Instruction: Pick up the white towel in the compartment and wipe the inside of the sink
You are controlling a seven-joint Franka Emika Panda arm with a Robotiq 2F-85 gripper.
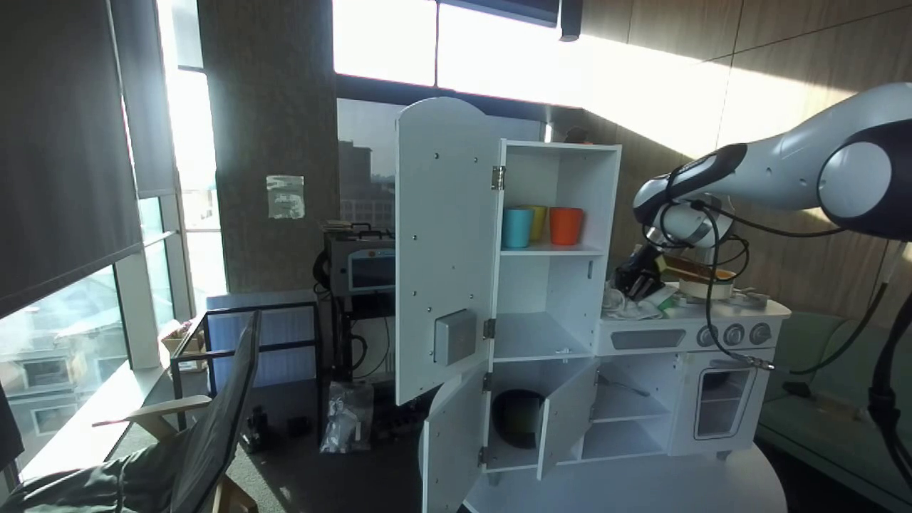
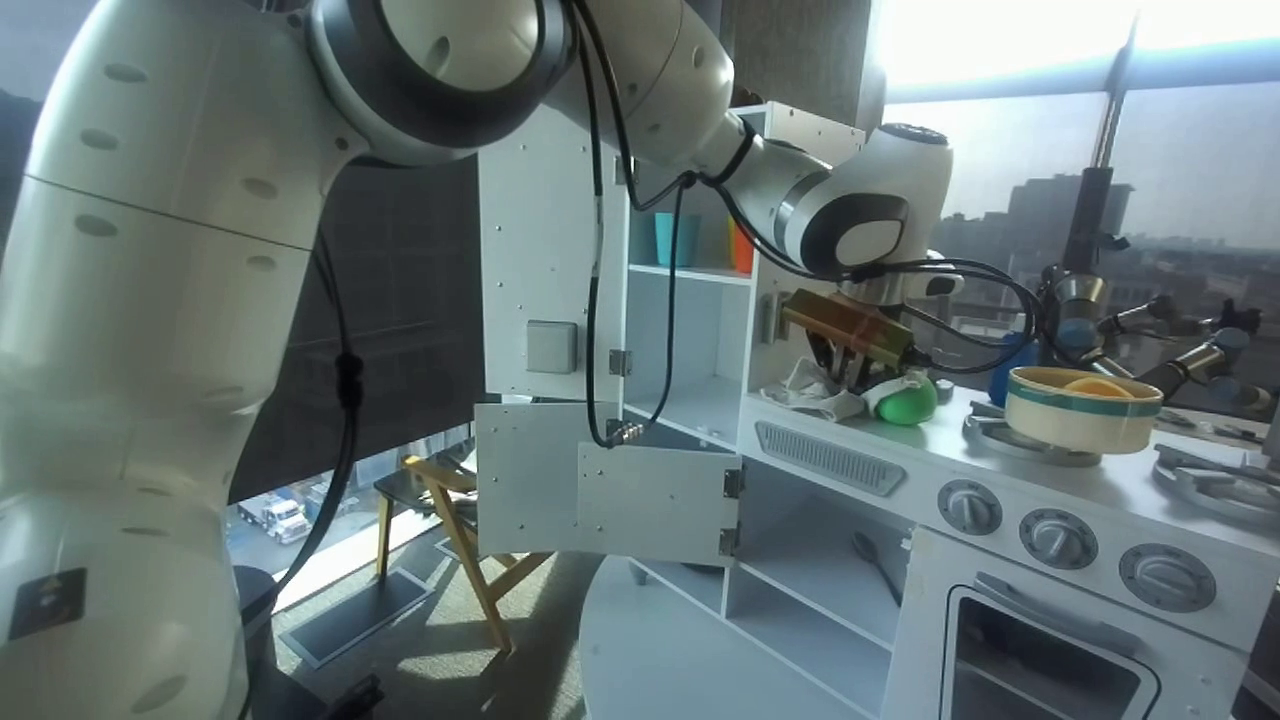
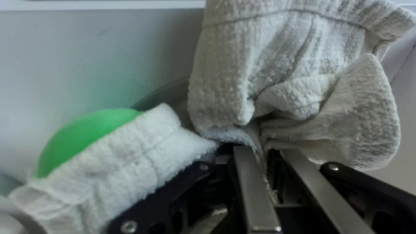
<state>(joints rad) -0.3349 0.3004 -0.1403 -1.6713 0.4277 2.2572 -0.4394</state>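
The white towel (image 3: 292, 65) is bunched up, with folds pinched between the fingers of my gripper (image 3: 263, 151) in the wrist view. Another part of it drapes over the left finger. In both exterior views my gripper (image 1: 636, 285) (image 2: 848, 378) points down at the left end of the white counter, with the towel (image 1: 627, 308) (image 2: 812, 392) around its tips at counter height. A curved edge (image 3: 159, 92) shows behind the towel in the wrist view and may be the sink's rim. The sink's inside is hidden by towel and gripper.
A green round object (image 2: 905, 402) lies right beside the towel. A cream pot (image 2: 1080, 425) stands on the stove. The tall cabinet (image 1: 609, 199) rises beside the counter, its doors (image 1: 445, 249) open. A spoon (image 2: 875, 565) lies in the open lower compartment (image 2: 800, 540).
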